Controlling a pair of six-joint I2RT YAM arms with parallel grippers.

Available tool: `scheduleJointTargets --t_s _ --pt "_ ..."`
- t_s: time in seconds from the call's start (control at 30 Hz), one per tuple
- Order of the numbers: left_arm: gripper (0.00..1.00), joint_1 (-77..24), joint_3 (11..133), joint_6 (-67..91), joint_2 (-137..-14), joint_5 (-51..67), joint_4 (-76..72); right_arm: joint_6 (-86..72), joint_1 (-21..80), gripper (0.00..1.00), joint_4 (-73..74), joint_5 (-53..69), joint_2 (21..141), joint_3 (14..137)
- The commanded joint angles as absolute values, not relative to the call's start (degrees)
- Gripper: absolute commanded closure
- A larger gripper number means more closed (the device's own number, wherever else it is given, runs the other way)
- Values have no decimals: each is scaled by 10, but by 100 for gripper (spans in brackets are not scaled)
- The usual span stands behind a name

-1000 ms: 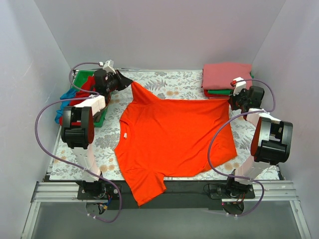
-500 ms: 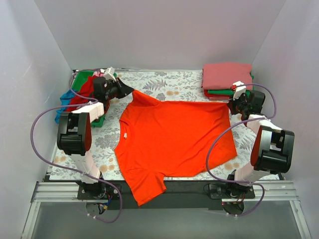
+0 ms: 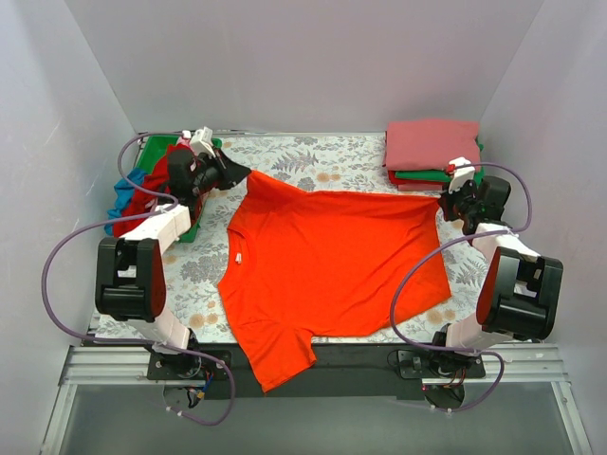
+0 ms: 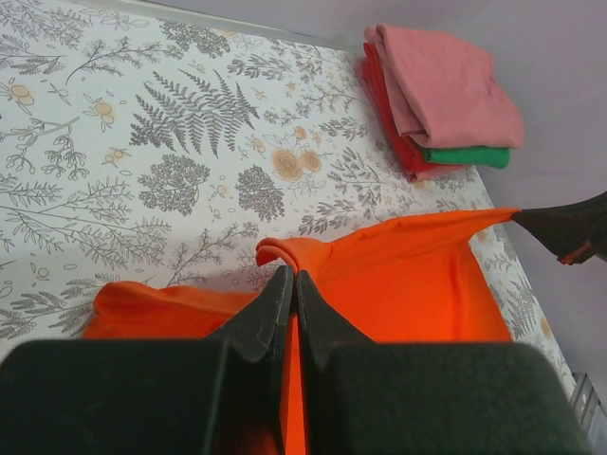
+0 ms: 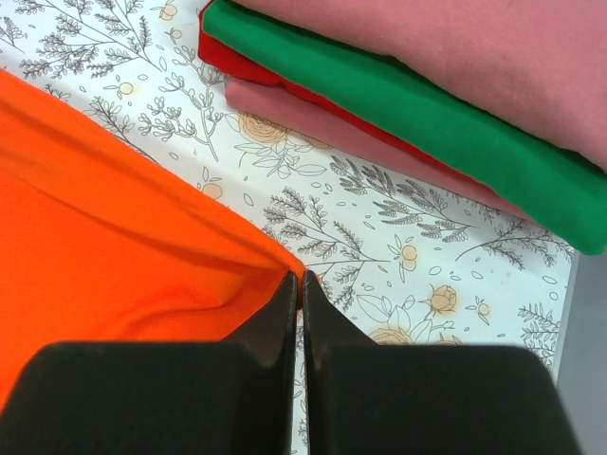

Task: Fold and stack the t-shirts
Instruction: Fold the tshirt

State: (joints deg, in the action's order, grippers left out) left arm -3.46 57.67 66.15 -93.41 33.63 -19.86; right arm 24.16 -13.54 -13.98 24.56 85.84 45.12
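Left end effector (image 4: 289,277): jaws are pressed together on a bunched fold of the orange-red t-shirt (image 3: 332,261), at its far sleeve. Right end effector (image 5: 296,278): jaws are likewise closed, pinching the far hem corner of the same garment. The far edge of the cloth runs in a nearly straight line between the two grip points.

The orange-red t-shirt is a plain, single-colour garment. It lies spread across the middle of the surface (image 3: 313,156), which is covered by a grey floral cloth (image 4: 142,142). The collar points to the left and shows a small white label inside. The hem lies to the right. The near sleeve extends past the near edge of the surface and over the black rail (image 3: 370,355).

A folded stack (image 3: 432,147) sits at the far right corner, near the right end effector. It has a coral pink layer on top, with green, deep red and another pink layer below.

Loose shirts (image 3: 142,185) in red and blue lie heaped in a green container (image 3: 187,230) at the far left. The left arm crosses this heap, so the number of shirts cannot be determined. In both wrist views the fingertip contact is partly masked by the finger bodies.
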Motion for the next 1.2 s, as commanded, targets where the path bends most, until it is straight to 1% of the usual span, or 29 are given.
scheduleJointTargets --t_s 0.0,0.43,1.17 --pt "100 -31 563 646 -893 332 -184 243 -143 99 -161 248 832 441" --pt "100 -32 520 642 -839 332 -169 249 -150 99 -150 268 810 411" --pt "100 -31 428 650 -737 326 -131 250 -163 99 -141 280 832 404"
